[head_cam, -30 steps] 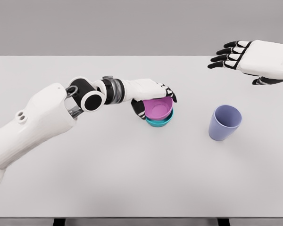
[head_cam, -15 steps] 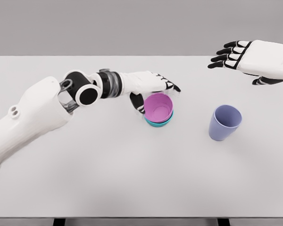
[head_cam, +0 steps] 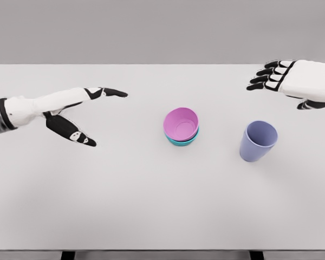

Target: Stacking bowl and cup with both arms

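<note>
Two bowls sit nested near the middle of the white surface (head_cam: pixel 151 206): a pink bowl (head_cam: pixel 181 123) rests inside a teal bowl (head_cam: pixel 182 141), of which only the lower rim shows beneath it. The pink bowl tilts slightly, its opening turned a little toward the camera. To the right of the pair, apart from them, stands a lavender cup (head_cam: pixel 258 141), upright with a slight lean and its mouth open to the top.

The left robot hand (head_cam: pixel 70 111) comes in from the left edge and hovers over the surface, well apart from the bowls. Its fingers are stretched out flat and pointing right toward the bowls, with the thumb splayed down and away; it holds nothing. Only the wrist and part of the forearm show at the picture's edge.

The right robot hand (head_cam: pixel 292 81) hangs at the upper right, above the far part of the surface and behind the cup, not touching it. Its palm-back faces the camera, the dark-tipped fingers extend leftward and lie loosely side by side, and the thumb shows below at the right. It grips nothing either.
</note>
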Tool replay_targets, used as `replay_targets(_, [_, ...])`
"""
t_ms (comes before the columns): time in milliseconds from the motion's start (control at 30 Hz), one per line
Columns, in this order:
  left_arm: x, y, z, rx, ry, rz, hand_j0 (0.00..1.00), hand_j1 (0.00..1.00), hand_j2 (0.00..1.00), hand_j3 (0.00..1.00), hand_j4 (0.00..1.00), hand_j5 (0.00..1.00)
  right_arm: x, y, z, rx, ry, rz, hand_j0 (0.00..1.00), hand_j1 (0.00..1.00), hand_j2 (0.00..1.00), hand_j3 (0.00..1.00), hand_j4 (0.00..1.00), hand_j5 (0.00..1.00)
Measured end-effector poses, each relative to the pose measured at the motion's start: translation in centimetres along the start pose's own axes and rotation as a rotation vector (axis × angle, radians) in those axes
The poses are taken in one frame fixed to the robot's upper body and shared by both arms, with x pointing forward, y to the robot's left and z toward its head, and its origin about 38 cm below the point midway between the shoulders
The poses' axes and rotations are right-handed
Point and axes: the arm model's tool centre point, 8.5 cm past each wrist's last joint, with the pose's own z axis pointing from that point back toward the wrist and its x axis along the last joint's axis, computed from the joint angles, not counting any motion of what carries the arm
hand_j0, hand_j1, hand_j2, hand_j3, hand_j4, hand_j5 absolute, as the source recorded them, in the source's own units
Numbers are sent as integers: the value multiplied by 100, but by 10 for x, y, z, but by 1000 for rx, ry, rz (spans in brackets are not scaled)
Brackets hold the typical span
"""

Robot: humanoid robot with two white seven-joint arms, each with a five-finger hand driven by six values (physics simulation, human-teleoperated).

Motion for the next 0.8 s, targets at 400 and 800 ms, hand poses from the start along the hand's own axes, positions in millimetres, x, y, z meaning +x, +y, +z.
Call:
replay_targets(400, [-18, 9, 76, 206, 44, 2, 100, 100, 100, 100, 100, 100, -11, -9, 24, -5, 57, 15, 100, 100, 100, 100, 100, 100])
replay_targets(800, [-20, 13, 75, 253, 28, 1, 100, 100, 100, 100, 100, 100, 20, 29, -15, 154, -67, 39, 100, 100, 100, 100, 100, 100])
